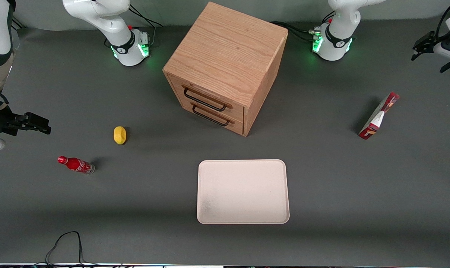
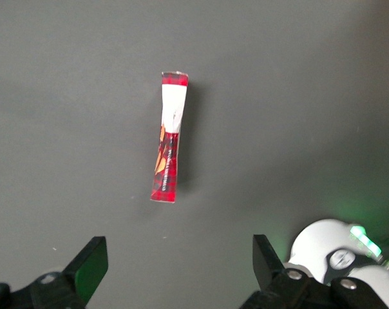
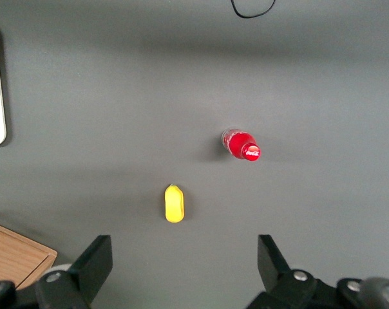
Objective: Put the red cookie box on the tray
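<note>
Fingers of the left arm's hand [image 2: 175,270] stand spread wide apart, released, with nothing between them and touching nothing; the hand hangs above the dark grey counter [image 1: 359,193] toward the working arm's end, seen at the edge of the front view [image 1: 420,46]. From the wrist camera the thin flat red cookie box [image 2: 168,136], a cardboard carton with white and orange print, lies below the hand and apart from it, standing on a narrow edge so that only its slim side shows, roughly midway between the two black fingertips [image 2: 91,264] in line but well clear of them. In the front view the same red cookie box [image 1: 379,116] stands on the counter, nearer to the front camera than the hand, well apart from the wooden two-drawer cabinet [image 1: 225,67]. The large flat cream-pink tray [image 1: 243,191] with rounded corners and a low rim lies in front of the cabinet's drawers, nearer to the camera, well apart from the box. Toward the parked arm's end lie a yellow lemon [image 1: 119,134] and a small red cola bottle [image 1: 76,164].
</note>
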{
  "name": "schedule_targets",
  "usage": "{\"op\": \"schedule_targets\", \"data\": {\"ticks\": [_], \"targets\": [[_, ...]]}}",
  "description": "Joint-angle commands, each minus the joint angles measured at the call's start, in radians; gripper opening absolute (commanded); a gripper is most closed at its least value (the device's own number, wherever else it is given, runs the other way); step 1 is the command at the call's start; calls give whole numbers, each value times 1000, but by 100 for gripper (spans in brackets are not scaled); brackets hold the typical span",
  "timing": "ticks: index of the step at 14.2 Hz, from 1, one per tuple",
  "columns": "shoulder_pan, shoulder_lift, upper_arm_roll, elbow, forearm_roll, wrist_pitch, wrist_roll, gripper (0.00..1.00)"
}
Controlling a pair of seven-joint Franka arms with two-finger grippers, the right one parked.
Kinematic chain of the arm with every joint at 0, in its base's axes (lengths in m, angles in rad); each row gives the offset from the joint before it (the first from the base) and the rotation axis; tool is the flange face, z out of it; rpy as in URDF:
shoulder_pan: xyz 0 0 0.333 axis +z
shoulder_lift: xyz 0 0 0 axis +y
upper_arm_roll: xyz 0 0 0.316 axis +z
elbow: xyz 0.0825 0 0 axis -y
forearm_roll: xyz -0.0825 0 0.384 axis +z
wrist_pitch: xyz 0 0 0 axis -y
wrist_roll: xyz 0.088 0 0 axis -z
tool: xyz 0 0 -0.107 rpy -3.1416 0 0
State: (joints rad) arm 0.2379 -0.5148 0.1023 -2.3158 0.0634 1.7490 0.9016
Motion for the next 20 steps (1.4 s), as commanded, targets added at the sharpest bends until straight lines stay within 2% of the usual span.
{"op": "schedule_targets", "data": {"ticks": [1,6,12,16,20], "targets": [[32,16,-6,-20,7,44,92,100],[31,65,-7,-232,3,346,91,100],[28,304,-9,-352,-2,694,98,100],[26,389,-9,-347,-8,748,103,100],[1,482,-10,-343,-50,839,103,100]]}}
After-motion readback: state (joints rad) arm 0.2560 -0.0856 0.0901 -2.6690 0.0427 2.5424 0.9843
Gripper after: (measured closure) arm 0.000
